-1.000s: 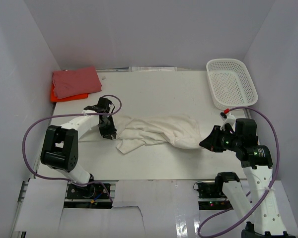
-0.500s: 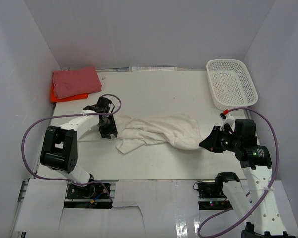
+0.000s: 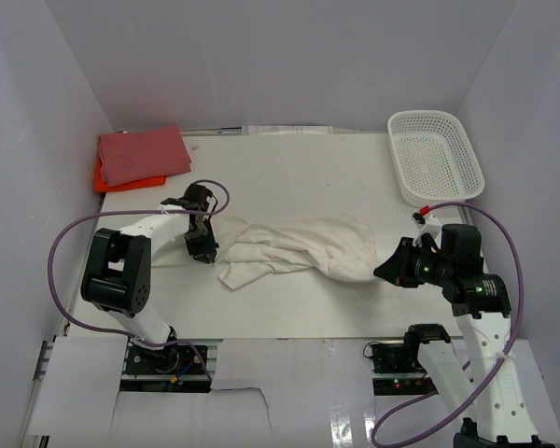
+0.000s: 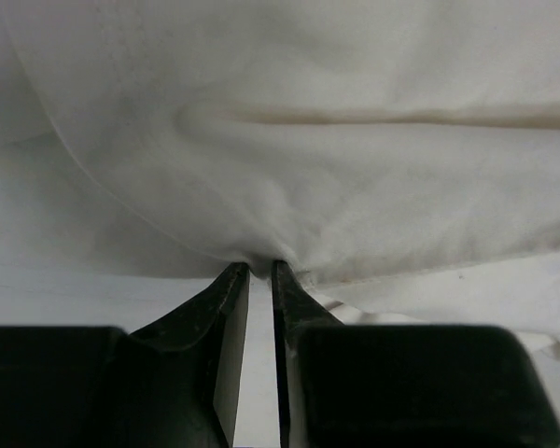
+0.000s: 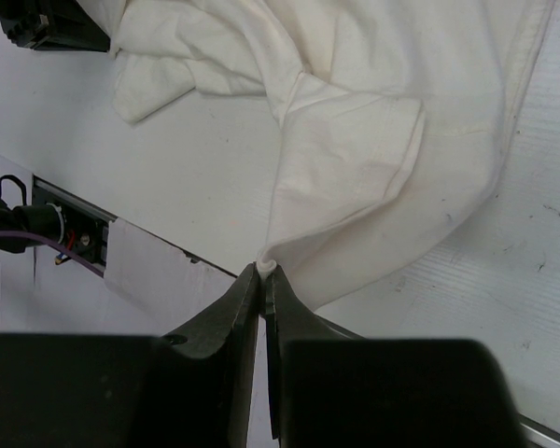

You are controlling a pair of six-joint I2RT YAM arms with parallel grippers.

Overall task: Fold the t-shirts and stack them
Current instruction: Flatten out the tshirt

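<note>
A cream t-shirt (image 3: 299, 245) lies crumpled and stretched across the middle of the table. At its left end sits my left gripper (image 3: 203, 250), low on the table. In the left wrist view its jaws (image 4: 259, 271) stand narrowly apart with a fold of the cream cloth (image 4: 355, 140) at the tips. My right gripper (image 3: 381, 273) is at the shirt's right end. In the right wrist view this gripper (image 5: 263, 271) is shut on a small roll of the shirt's edge (image 5: 383, 140). A folded pink-red t-shirt (image 3: 145, 152) rests on a folded orange one (image 3: 107, 179) at the far left.
A white mesh basket (image 3: 425, 116) stands at the far right corner. White walls close in the table on the left, back and right. The left arm's purple cable (image 3: 219, 191) loops above its wrist.
The left gripper's jaws have closed in on the shirt's left edge, and its wrist has shifted slightly. The right gripper and the shirt have barely moved.
</note>
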